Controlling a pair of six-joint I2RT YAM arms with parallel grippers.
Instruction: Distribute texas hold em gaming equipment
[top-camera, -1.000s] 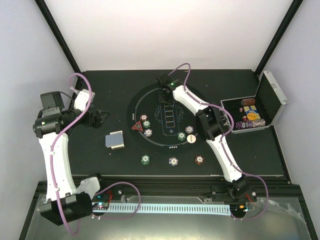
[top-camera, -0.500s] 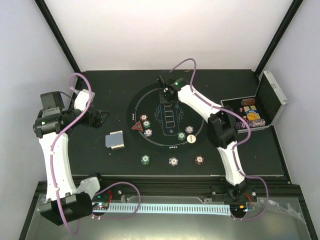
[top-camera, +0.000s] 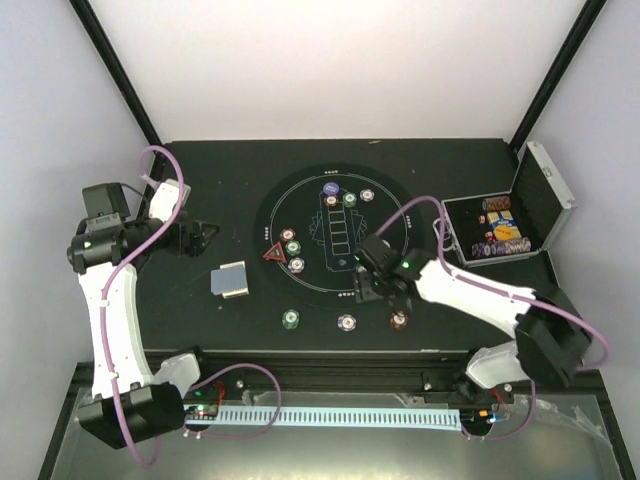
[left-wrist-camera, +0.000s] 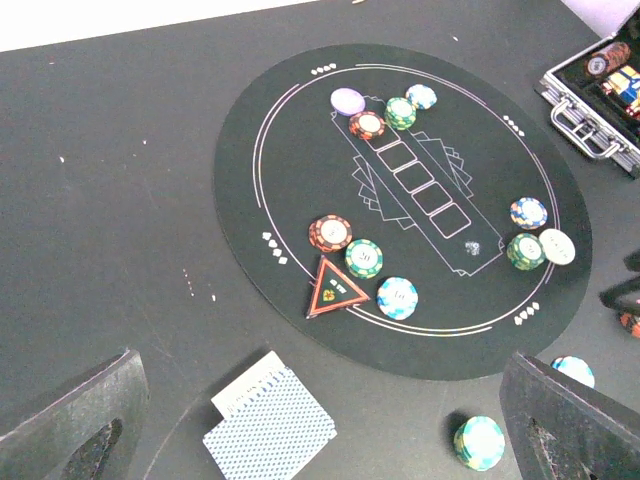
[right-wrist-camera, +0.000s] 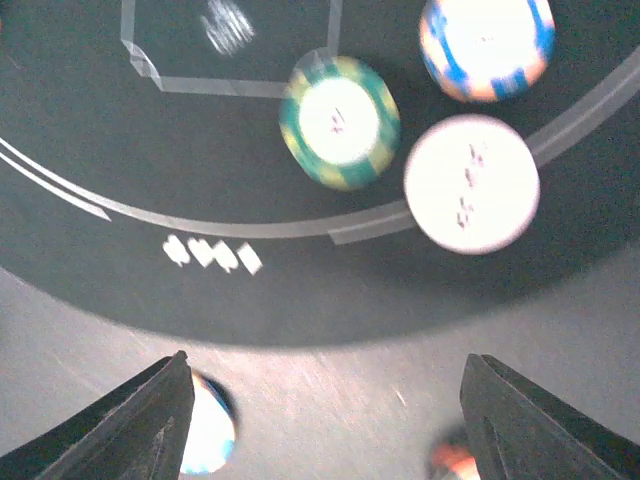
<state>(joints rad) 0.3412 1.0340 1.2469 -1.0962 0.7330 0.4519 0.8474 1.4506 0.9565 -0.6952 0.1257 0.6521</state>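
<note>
My right gripper (right-wrist-camera: 325, 400) hangs low over the near right side of the mat (top-camera: 300, 215), with its jaws wide apart and nothing in them. Just under me sit a green chip (right-wrist-camera: 340, 120), a blue chip (right-wrist-camera: 487, 45) and the white button (right-wrist-camera: 472, 183), close together, I think as one player's pile. My left gripper (top-camera: 203, 234) hovers off to the side near the cards (left-wrist-camera: 270, 420), its jaws apart too. Three chips (top-camera: 346, 322) lie in a row off the mat, maybe for the last seat
</note>
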